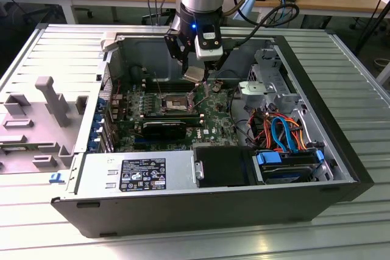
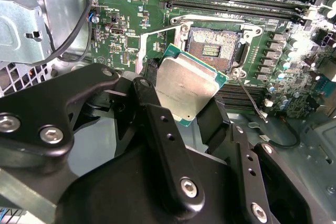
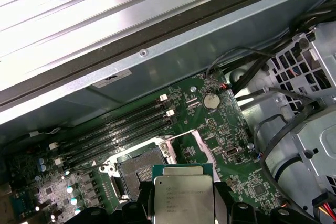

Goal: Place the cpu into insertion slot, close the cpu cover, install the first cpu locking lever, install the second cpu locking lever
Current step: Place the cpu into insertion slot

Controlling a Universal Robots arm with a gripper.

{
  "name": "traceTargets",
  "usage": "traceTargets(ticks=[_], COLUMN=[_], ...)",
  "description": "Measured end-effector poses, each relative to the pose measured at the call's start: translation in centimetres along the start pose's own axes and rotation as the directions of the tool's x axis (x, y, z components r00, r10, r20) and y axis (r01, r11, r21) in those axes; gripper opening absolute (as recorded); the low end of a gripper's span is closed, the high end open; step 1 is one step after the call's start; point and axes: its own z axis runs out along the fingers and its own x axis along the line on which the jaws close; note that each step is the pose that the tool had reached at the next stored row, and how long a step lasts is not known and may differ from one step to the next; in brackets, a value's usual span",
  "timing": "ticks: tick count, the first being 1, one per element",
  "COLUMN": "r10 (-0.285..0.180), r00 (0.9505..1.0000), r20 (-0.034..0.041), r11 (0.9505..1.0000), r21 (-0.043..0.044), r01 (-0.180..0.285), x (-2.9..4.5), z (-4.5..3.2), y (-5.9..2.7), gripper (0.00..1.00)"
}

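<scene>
My claw [image 2: 182, 98] is clamped on the chip [image 2: 185, 83] by 2 edges, so nothing presses its shiny top. Chip's up in the air near the bare socket [image 2: 212, 49], not in it yet, prob. so I can line it up w/ the square hole.

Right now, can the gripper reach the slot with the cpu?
Probably yes. The gripper holds the cpu over the board, the slot lies uncovered close by, and nothing seems to stand between them.
</scene>
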Motion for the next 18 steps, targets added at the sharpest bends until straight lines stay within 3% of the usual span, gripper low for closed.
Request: traceTargets(ticks=[18], r10=[0.014], r00=[0.9999], r20=[0.0011], r11=[0.9999], r21=[-0.0003], r01=[-0.014], x=[0.00], z=[0.02], y=[0.00], gripper=[0.55])
